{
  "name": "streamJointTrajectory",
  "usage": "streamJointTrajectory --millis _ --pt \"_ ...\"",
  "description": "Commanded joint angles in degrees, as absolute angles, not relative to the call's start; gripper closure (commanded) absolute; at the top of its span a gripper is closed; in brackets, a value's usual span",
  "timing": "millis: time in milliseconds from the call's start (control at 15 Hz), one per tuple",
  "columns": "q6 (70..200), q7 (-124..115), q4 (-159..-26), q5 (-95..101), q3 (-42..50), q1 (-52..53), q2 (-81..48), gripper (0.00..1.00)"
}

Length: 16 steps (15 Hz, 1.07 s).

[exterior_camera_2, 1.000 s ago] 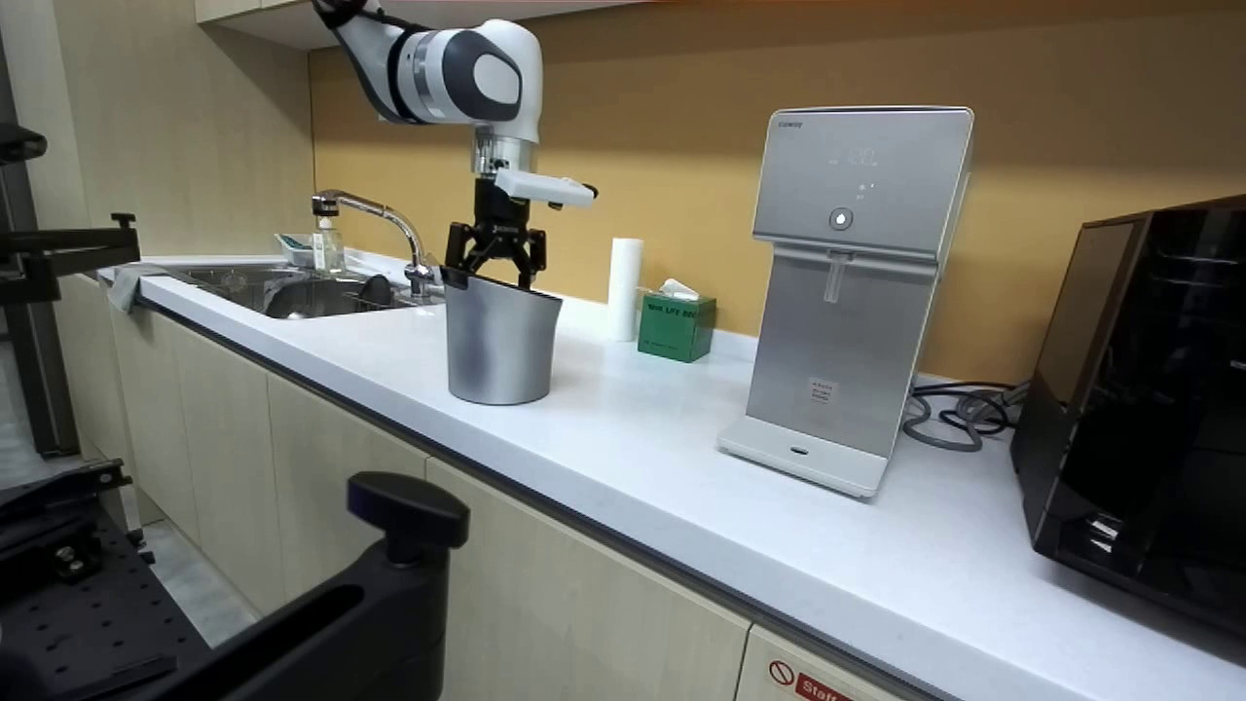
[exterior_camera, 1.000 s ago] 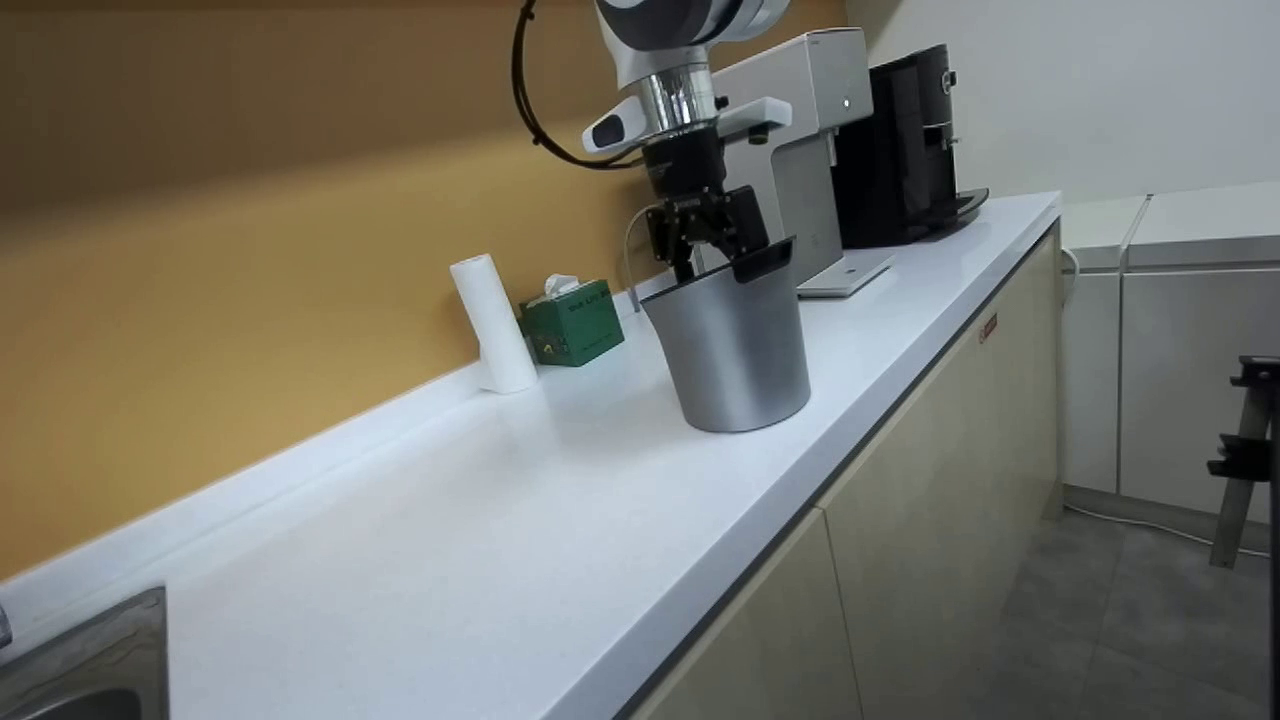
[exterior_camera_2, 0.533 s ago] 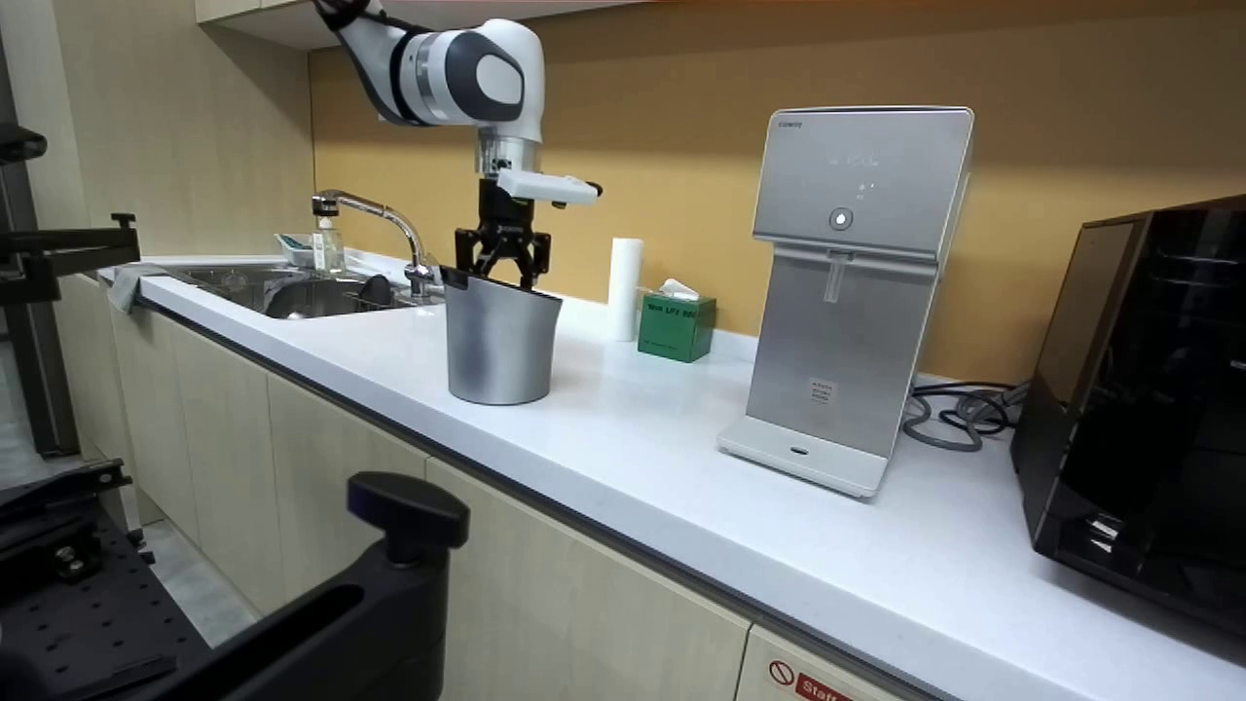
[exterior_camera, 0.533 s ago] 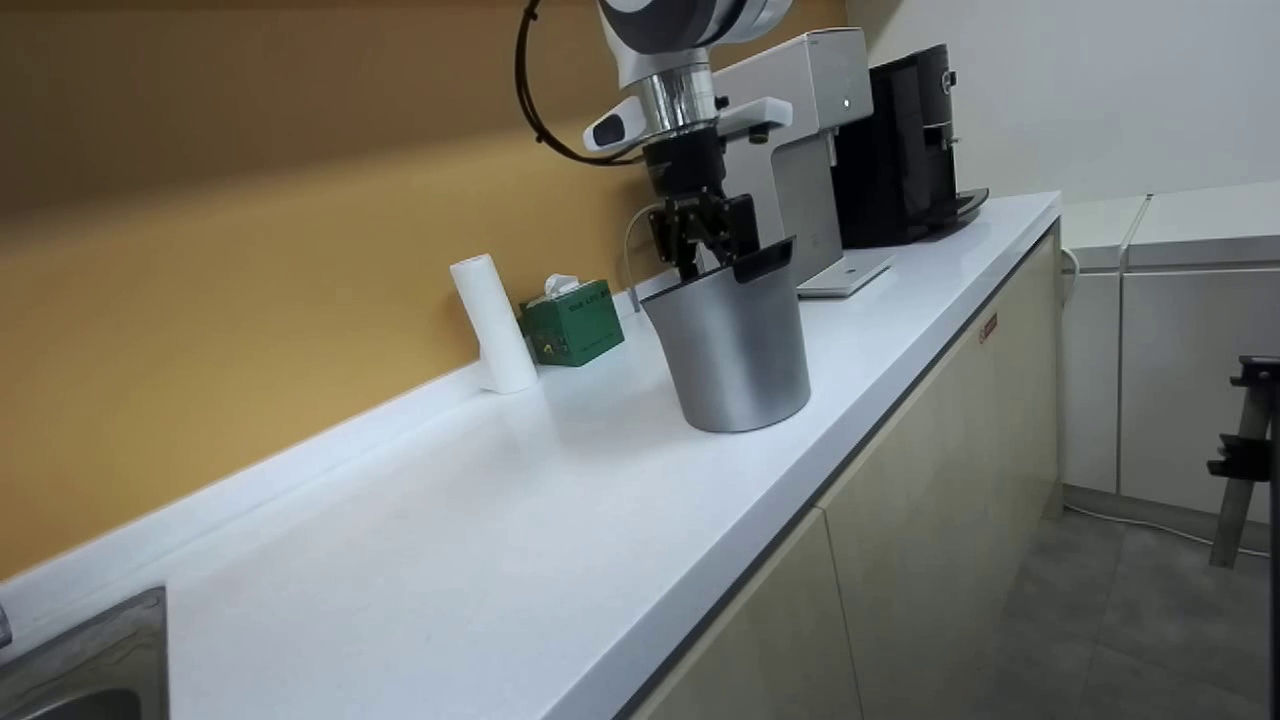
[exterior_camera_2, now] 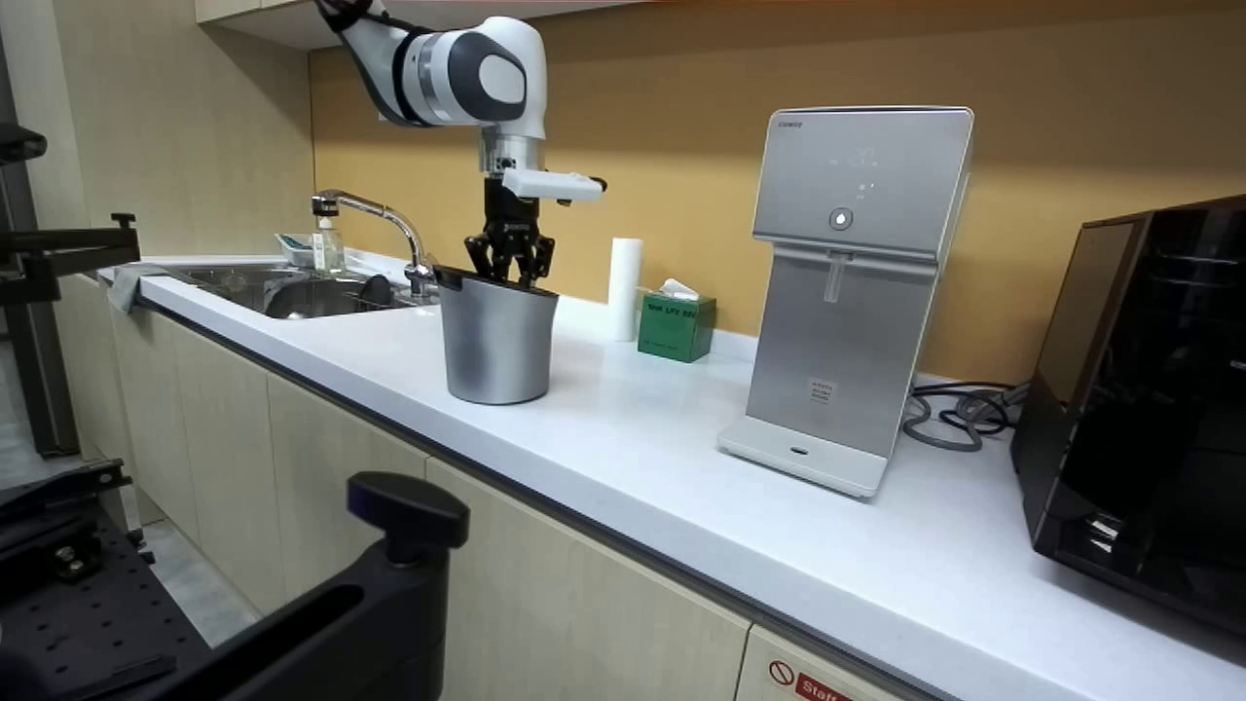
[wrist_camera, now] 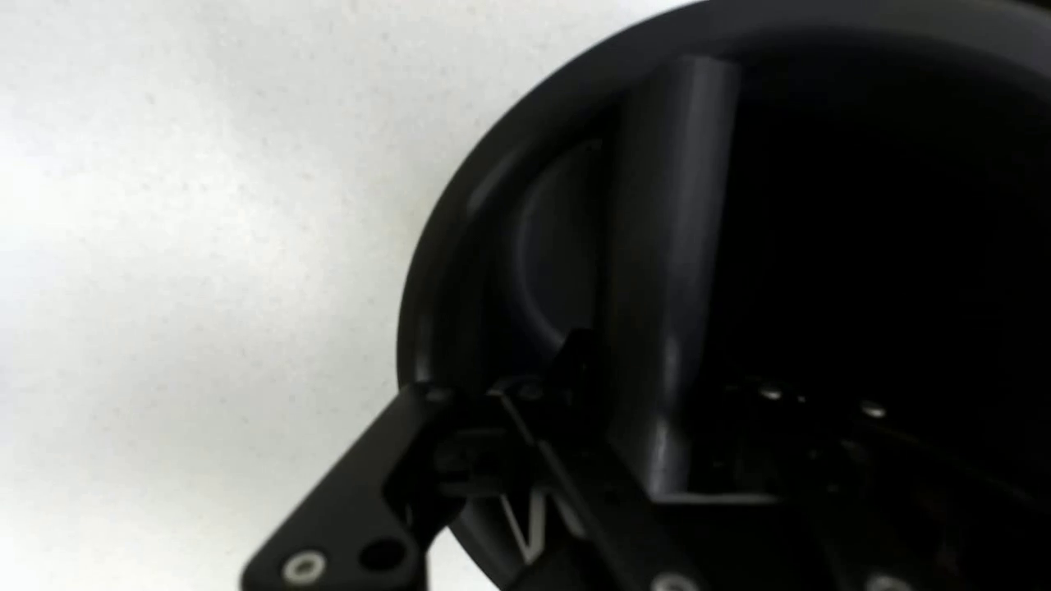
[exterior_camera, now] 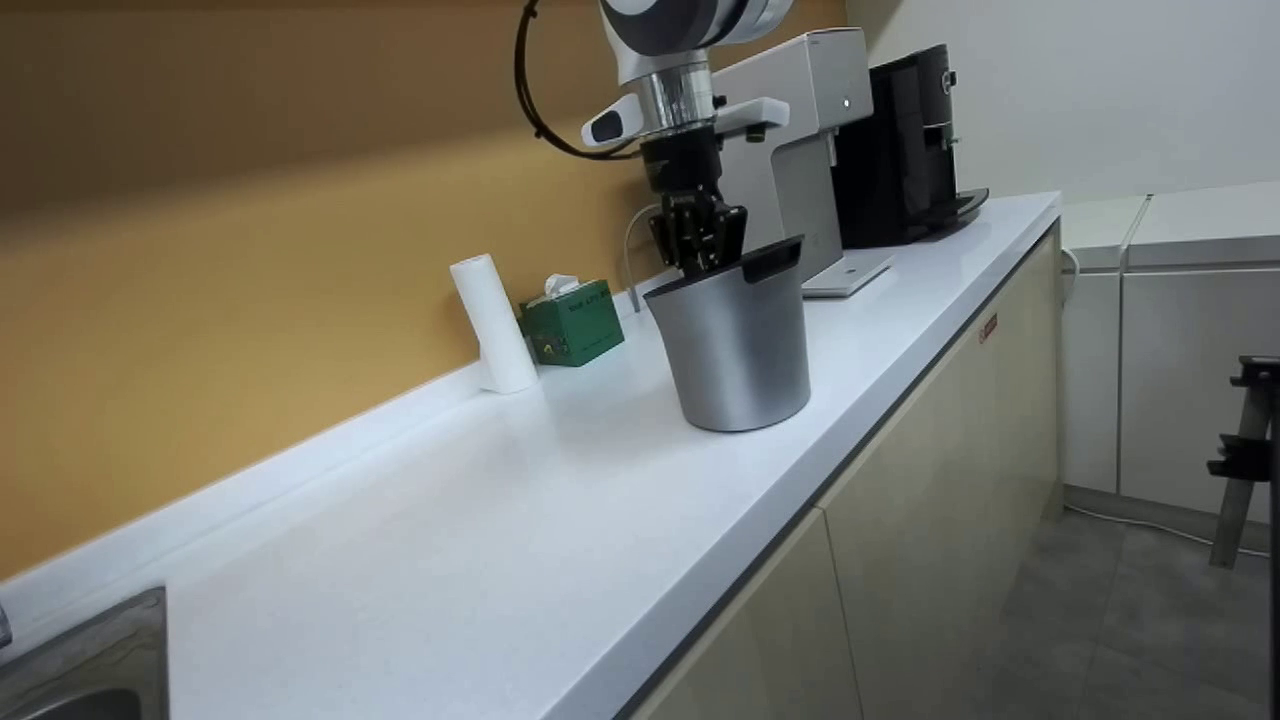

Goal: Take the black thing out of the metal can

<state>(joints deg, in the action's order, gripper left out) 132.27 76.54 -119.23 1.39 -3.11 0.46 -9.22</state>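
Note:
The dull grey metal can (exterior_camera: pixel 740 350) (exterior_camera_2: pixel 498 341) stands near the counter's front edge in both exterior views, its top leaning very slightly. Inside it sits the black thing (wrist_camera: pixel 447 246); from outside only its dark upper edge (exterior_camera: pixel 772 262) (exterior_camera_2: pixel 450 279) shows. A black bar (wrist_camera: pixel 681 205) crosses its opening in the wrist view. My gripper (wrist_camera: pixel 644 369) reaches down into the opening with a finger on each side of this bar, shut on it. In both exterior views the gripper (exterior_camera: pixel 705 265) (exterior_camera_2: pixel 511 277) has its fingertips hidden below the rim. The wrist view is very dark there.
Behind the can, along the wall, are a white paper roll (exterior_camera_2: pixel 625 290) and a green tissue box (exterior_camera_2: pixel 677 326). A grey water dispenser (exterior_camera_2: pixel 837 331) and a black machine (exterior_camera_2: pixel 1149 409) stand farther along the counter. A sink (exterior_camera_2: pixel 321 297) lies at the opposite end.
My gripper's jaws have come together around the bar. The can's rim has shifted and tilted slightly, while its base keeps its place. The arm has moved only a little.

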Motion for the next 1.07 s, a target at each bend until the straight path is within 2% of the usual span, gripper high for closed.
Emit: streamJointTrajectory --millis 0,333,1000 --pt "129.75 73.92 -119.2 3.74 -3.07 0.67 -8.24 0.92" --pt "124.49 71.45 -116.94 8.39 -3.36 1.93 -7.61 0.92" --pt "105.64 70.4 -106.64 13.62 -5.01 4.37 -5.28 0.92"
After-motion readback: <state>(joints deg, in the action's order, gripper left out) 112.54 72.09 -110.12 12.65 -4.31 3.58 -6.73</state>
